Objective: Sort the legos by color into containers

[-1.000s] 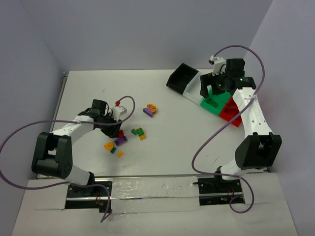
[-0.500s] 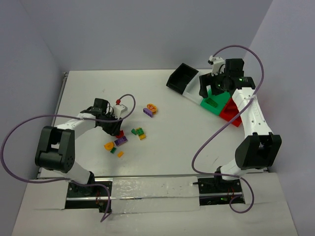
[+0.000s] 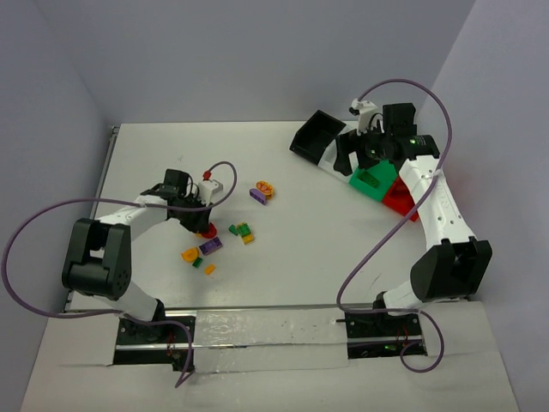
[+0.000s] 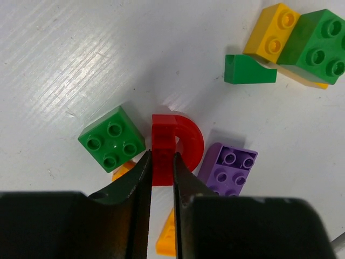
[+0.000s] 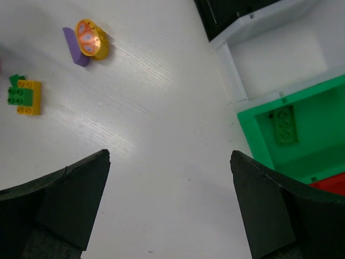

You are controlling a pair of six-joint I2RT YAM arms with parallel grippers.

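Pinching the red arch (image 4: 186, 135) by its straight end in the left gripper (image 4: 162, 162), one finger pressed to each side, the curve sticking out past the tips, flat on the white table (image 4: 70, 48). Just left of the tips, close against the arch: a green square brick (image 4: 111, 138). Just right, against the curve: a purple brick (image 4: 229, 167). Partly hidden under the fingers: orange pieces (image 4: 167, 240). Farther out, up and to the right: a green slope (image 4: 248, 70) beside a yellow brick (image 4: 272, 32) touching a green brick (image 4: 318, 46).

Holding the right gripper (image 5: 170, 159) spread wide, nothing between its fingers, above the table just beside the row of containers (image 3: 364, 167). Nearest in its wrist view: the white bin (image 5: 232, 70), then the green bin (image 5: 253, 129) with one long green brick (image 5: 285, 125) lying inside. Beyond those, a sliver of the red bin (image 5: 329, 183) and a corner of the black bin (image 5: 226, 11). Well apart to the left: a purple wedge (image 5: 73, 46) touching an orange butterfly piece (image 5: 91, 39).
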